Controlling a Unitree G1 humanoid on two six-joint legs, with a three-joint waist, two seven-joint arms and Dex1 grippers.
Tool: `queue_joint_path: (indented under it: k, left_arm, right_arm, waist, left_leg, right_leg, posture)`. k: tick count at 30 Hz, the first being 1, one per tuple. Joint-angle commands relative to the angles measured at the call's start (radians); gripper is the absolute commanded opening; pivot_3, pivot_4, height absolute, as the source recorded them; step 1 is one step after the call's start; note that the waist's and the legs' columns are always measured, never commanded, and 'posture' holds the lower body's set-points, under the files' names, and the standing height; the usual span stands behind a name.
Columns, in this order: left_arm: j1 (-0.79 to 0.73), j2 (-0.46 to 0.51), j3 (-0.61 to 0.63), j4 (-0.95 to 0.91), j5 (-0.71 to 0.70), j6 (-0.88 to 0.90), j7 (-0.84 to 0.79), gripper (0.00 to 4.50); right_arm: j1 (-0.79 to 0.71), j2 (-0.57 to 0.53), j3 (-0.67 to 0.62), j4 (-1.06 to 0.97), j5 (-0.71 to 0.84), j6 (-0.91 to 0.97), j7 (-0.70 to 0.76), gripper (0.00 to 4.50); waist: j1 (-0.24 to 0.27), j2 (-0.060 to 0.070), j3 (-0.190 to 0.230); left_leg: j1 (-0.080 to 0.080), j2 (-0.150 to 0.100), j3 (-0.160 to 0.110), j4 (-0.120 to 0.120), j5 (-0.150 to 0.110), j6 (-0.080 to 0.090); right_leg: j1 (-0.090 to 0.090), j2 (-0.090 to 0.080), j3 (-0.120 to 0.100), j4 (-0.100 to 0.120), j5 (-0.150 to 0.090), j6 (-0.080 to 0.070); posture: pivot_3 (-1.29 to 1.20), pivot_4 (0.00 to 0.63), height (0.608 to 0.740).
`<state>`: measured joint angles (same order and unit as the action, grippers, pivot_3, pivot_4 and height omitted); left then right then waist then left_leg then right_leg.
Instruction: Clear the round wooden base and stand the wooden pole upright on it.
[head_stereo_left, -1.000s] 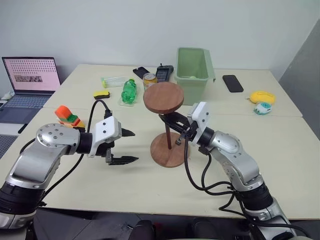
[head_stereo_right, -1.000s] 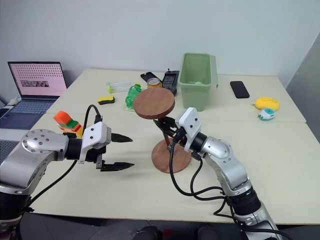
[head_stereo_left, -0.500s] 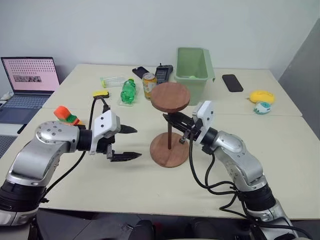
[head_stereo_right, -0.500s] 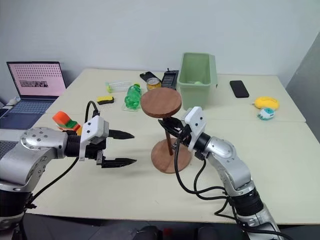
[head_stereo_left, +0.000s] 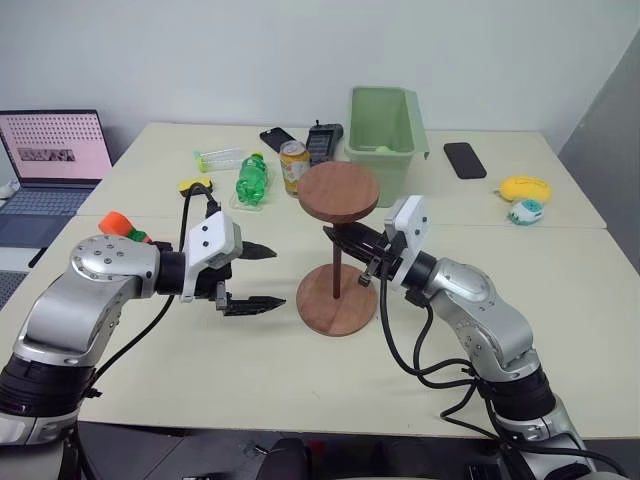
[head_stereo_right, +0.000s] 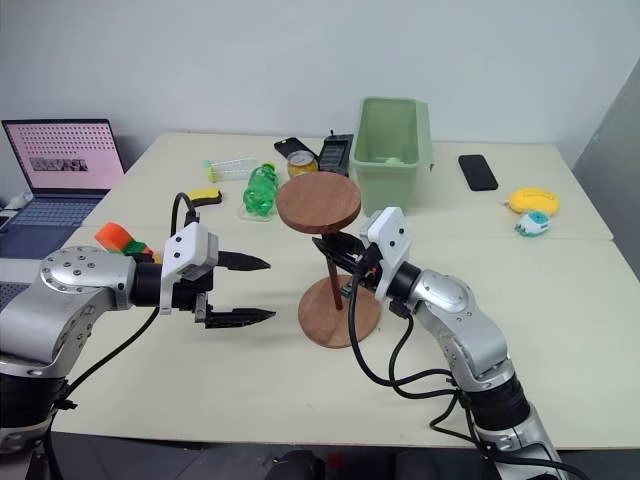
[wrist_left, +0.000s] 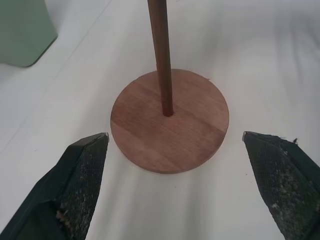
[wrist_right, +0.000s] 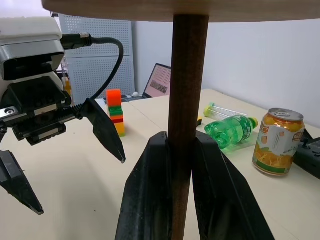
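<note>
Your right gripper pinches the wooden pole, standing upright on the round wooden base; your left gripper, fingers spread, hovers at the base's nine o'clock.

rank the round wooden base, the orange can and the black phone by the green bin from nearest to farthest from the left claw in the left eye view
From the left claw:
1. Round wooden base, on the table just to the claw's right.
2. Orange can, farther back, near the green bottle.
3. Black phone, far back and right, beyond the green bin.
</note>
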<state>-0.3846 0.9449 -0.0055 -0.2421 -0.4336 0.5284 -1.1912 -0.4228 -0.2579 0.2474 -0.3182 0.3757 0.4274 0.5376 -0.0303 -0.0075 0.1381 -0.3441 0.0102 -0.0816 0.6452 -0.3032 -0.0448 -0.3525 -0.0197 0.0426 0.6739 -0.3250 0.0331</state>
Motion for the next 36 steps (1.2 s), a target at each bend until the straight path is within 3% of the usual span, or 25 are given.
queue_joint_path:
  k: [1, 11, 13, 16, 17, 20, 24, 31, 36]
  left_arm:
    - [-0.016, 0.002, 0.004, -0.030, -0.006, 0.007, 0.002, 4.50]
    - [-0.012, 0.006, 0.008, -0.034, -0.008, 0.005, 0.000, 4.50]
    - [-0.011, 0.008, 0.008, -0.036, -0.006, 0.003, -0.001, 4.50]
    - [-0.014, 0.009, 0.008, -0.040, -0.006, -0.001, -0.003, 4.50]
    - [-0.014, 0.009, 0.009, -0.041, -0.006, -0.001, -0.003, 4.50]
    - [-0.016, 0.008, 0.005, -0.039, -0.002, -0.007, -0.005, 4.50]
    - [-0.017, 0.004, 0.002, -0.037, 0.001, -0.013, -0.004, 4.50]
    - [-0.011, -0.005, 0.027, -0.029, -0.015, -0.030, -0.002, 4.50]
    - [-0.006, -0.008, 0.063, -0.022, -0.015, -0.044, 0.018, 4.50]
  right_arm:
    - [0.076, -0.046, 0.053, 0.148, -0.056, 0.150, -0.009, 0.21]
    - [0.074, -0.039, 0.045, 0.106, -0.050, 0.125, -0.014, 0.21]
    - [0.075, -0.041, 0.049, 0.091, -0.046, 0.120, -0.005, 0.92]
    - [0.079, -0.043, 0.054, 0.068, -0.045, 0.110, 0.014, 1.60]
    - [0.081, -0.041, 0.054, 0.063, -0.045, 0.109, 0.020, 1.86]
    - [0.080, -0.041, 0.057, 0.059, -0.056, 0.095, 0.033, 2.61]
    - [0.078, -0.040, 0.056, 0.051, -0.064, 0.090, 0.040, 3.59]
    - [0.072, -0.076, 0.026, 0.016, -0.068, 0.085, 0.076, 3.59]
    - [0.082, -0.184, -0.037, -0.082, -0.046, 0.097, 0.140, 3.59]
  waist:
    - [0.000, -0.001, 0.000]
    - [0.000, -0.001, 0.001]
    - [0.000, -0.001, 0.002]
    - [0.004, -0.011, 0.020]
    - [0.002, -0.008, 0.026]
    - [-0.011, -0.006, 0.028]
    - [-0.021, -0.006, 0.028]
    - [-0.020, -0.006, 0.029]
    - [-0.013, -0.006, 0.030]
  left_leg:
    - [0.000, 0.000, 0.000, 0.000, 0.000, 0.000]
    - [0.000, 0.000, 0.000, 0.000, 0.000, 0.000]
    - [0.000, 0.000, 0.000, 0.000, 0.000, 0.000]
    - [-0.003, 0.000, -0.001, 0.000, 0.000, 0.000]
    - [-0.006, 0.000, -0.001, 0.001, 0.000, -0.001]
    - [-0.039, -0.001, 0.002, 0.008, 0.007, -0.011]
    - [-0.051, 0.002, -0.001, 0.009, 0.007, -0.011]
    - [-0.055, -0.001, 0.001, 0.015, 0.007, -0.011]
    - [-0.055, -0.001, 0.001, 0.017, 0.005, -0.008]
  right_leg:
    - [0.000, 0.000, 0.000, 0.000, 0.000, 0.000]
    - [0.000, 0.000, 0.000, 0.000, 0.000, 0.000]
    - [0.000, 0.000, 0.000, 0.000, 0.000, 0.000]
    - [-0.002, 0.000, -0.001, -0.001, 0.000, 0.000]
    - [-0.004, 0.000, -0.001, 0.000, 0.000, -0.001]
    - [-0.039, 0.000, 0.000, 0.010, 0.002, 0.000]
    - [-0.048, 0.000, -0.002, 0.008, 0.002, 0.000]
    - [-0.052, 0.000, -0.002, 0.014, 0.002, 0.000]
    - [-0.052, 0.000, -0.003, 0.016, 0.002, 0.000]
  posture:
    - [0.00, 0.150, 0.740]
    - [0.00, 0.150, 0.740]
    - [0.00, 0.150, 0.740]
    - [0.00, 0.150, 0.740]
    - [0.00, 0.150, 0.740]
    - [0.00, 0.150, 0.740]
    - [0.00, 0.150, 0.740]
    - [0.00, 0.150, 0.740]
    - [0.00, 0.150, 0.740]
